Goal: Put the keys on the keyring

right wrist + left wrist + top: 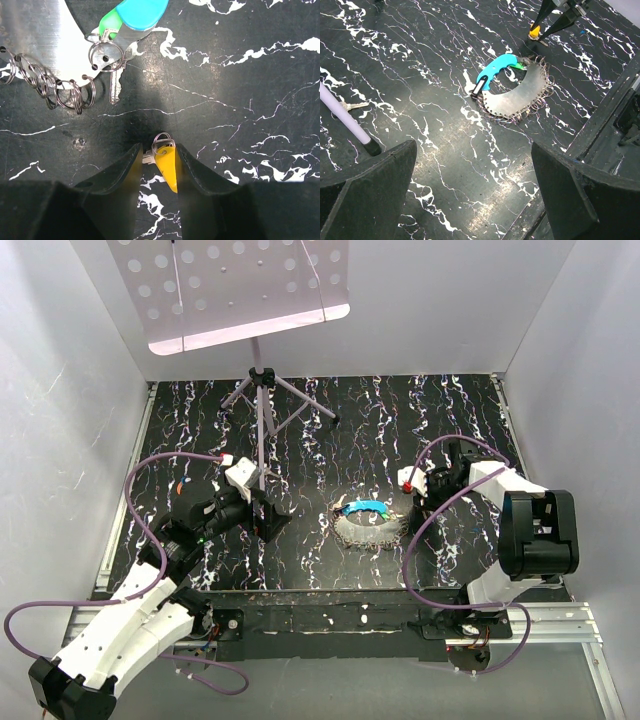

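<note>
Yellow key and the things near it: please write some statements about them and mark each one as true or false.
1. The yellow key sits between the fingers of the right pincer. True.
2. The yellow key already hangs on the metal plate. False: it is apart from the plate, in the pincer.
3. The left pincer is open and holds nothing. True.
4. The plate has a red handle. False: the handle is light blue, with a green piece at one end.
5. A silver key hangs from a ring at the plate's edge, near the handle. True.
</note>
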Controlling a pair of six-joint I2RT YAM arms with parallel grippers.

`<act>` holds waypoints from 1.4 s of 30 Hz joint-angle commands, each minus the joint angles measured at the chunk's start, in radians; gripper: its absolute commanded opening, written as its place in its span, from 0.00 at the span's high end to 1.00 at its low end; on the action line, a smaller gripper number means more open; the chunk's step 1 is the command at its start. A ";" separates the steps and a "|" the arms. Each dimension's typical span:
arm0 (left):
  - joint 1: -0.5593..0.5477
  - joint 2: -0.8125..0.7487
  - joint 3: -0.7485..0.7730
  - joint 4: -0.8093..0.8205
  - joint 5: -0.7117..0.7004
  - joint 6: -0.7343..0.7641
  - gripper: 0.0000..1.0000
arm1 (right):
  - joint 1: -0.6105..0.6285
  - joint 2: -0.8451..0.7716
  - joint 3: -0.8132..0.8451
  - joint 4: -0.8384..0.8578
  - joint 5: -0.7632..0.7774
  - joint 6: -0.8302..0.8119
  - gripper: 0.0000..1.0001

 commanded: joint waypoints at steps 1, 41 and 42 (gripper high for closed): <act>0.002 -0.005 0.032 -0.003 0.012 0.013 0.00 | 0.017 0.018 0.026 0.018 0.009 -0.009 0.60; 0.002 0.008 0.033 -0.003 0.034 0.015 0.00 | 0.028 0.065 0.107 -0.039 0.023 0.072 0.98; 0.002 0.008 0.033 -0.003 0.034 0.013 0.01 | 0.028 0.068 0.111 -0.045 0.020 0.077 0.99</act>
